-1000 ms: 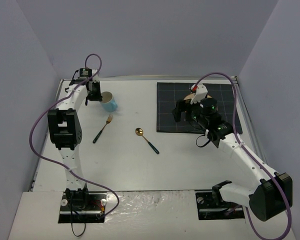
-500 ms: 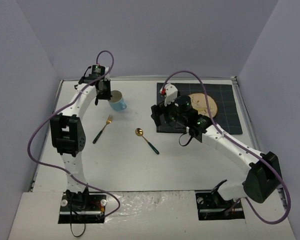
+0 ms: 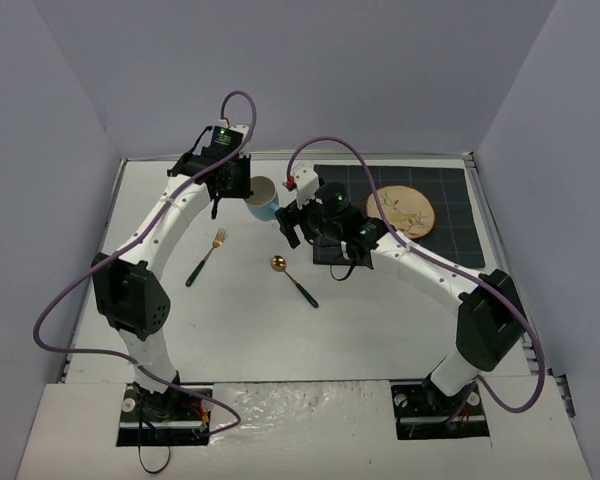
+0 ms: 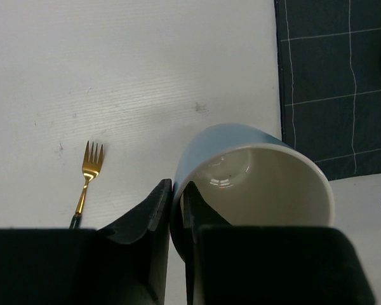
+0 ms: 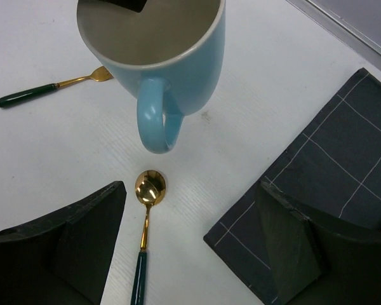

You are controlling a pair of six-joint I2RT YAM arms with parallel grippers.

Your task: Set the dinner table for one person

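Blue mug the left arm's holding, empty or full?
Empty. The left wrist view shows the mug bare inside down to its bottom.

The dinner table [image 3: 240, 330] is a large matte white rectangle with thin metal rails along its edges and a few faint specks on its surface. Three things lie directly on it. A fork [image 3: 206, 257] with gold tines and a dark green handle lies slantwise left of the middle, tines toward the far side. A spoon [image 3: 294, 280] with a gold bowl and a dark green handle lies slantwise near the middle, bowl toward the far left, well apart from the fork. A dark grey checked cloth mat [image 3: 455, 195] lies flat in the far right part, its near left corner near the spoon but not touching it
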